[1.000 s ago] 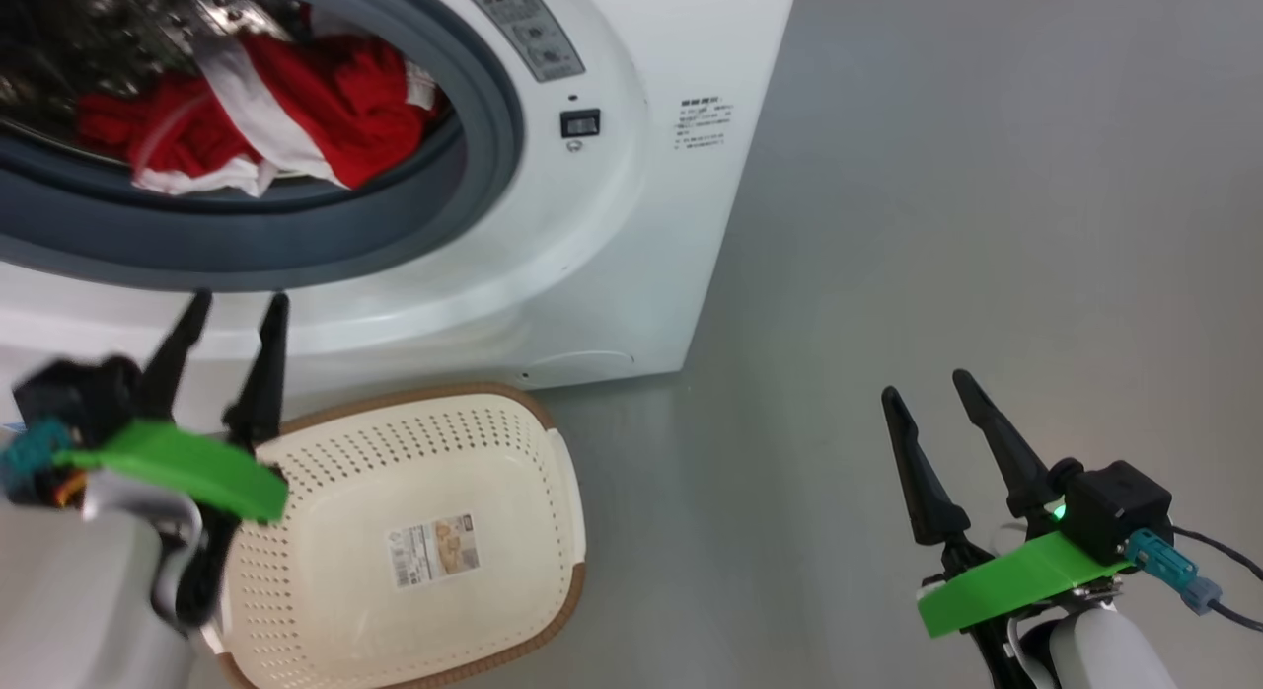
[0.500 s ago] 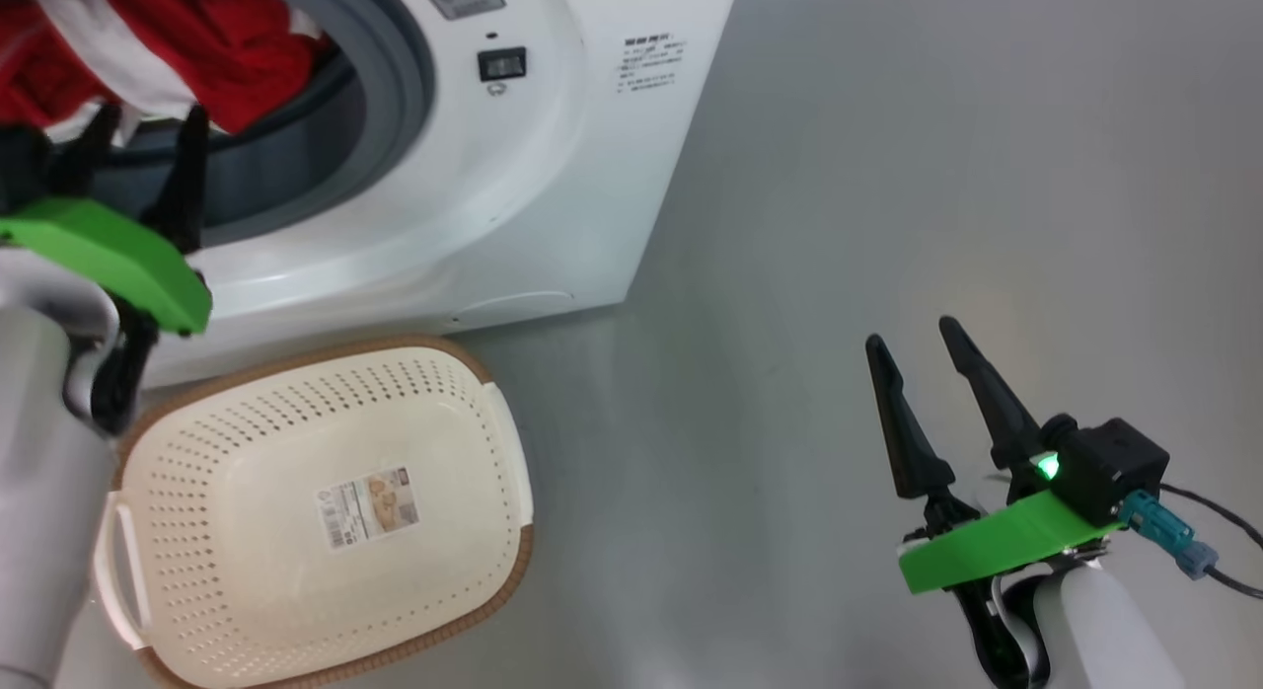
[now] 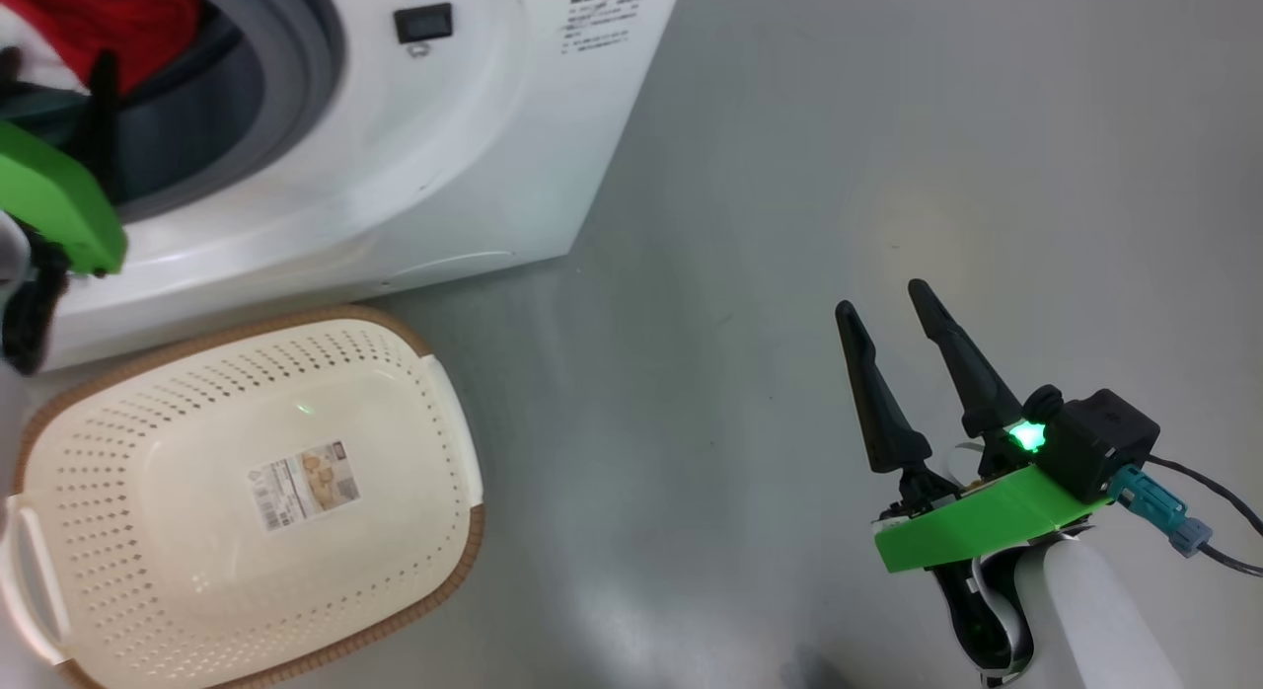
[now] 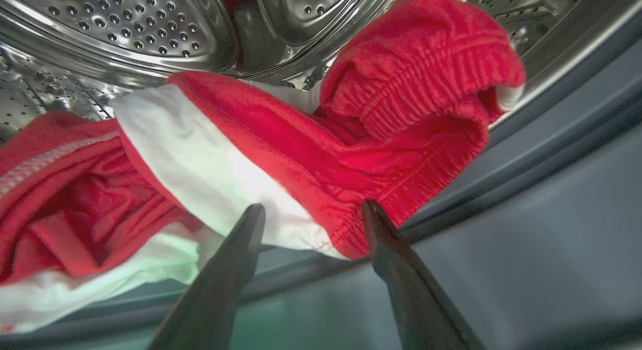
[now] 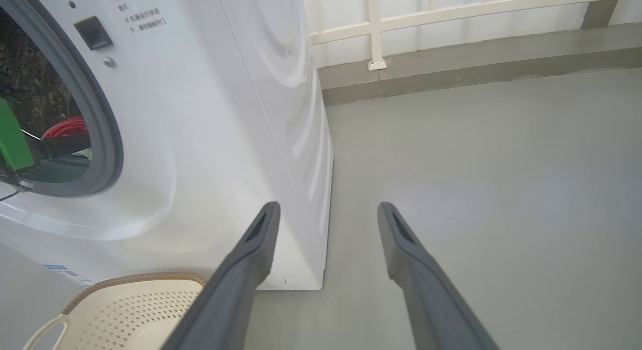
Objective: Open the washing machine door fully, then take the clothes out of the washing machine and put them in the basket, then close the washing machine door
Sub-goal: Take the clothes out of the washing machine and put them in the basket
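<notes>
Bright red fabric clothes with white panels (image 4: pixel 321 139) lie at the front lip of the perforated steel drum (image 4: pixel 125 24), the left claw (image 4: pixel 312 205) spread wide at their hem, gripping nothing. Pinching only that thin edge could, I judge, let them slip onto the grey rubber ring (image 4: pixel 551 189).

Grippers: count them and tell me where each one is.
2. The left gripper is open at the mouth of the washing machine, just before the clothes. The right gripper is open above the grey floor, right of the machine.
</notes>
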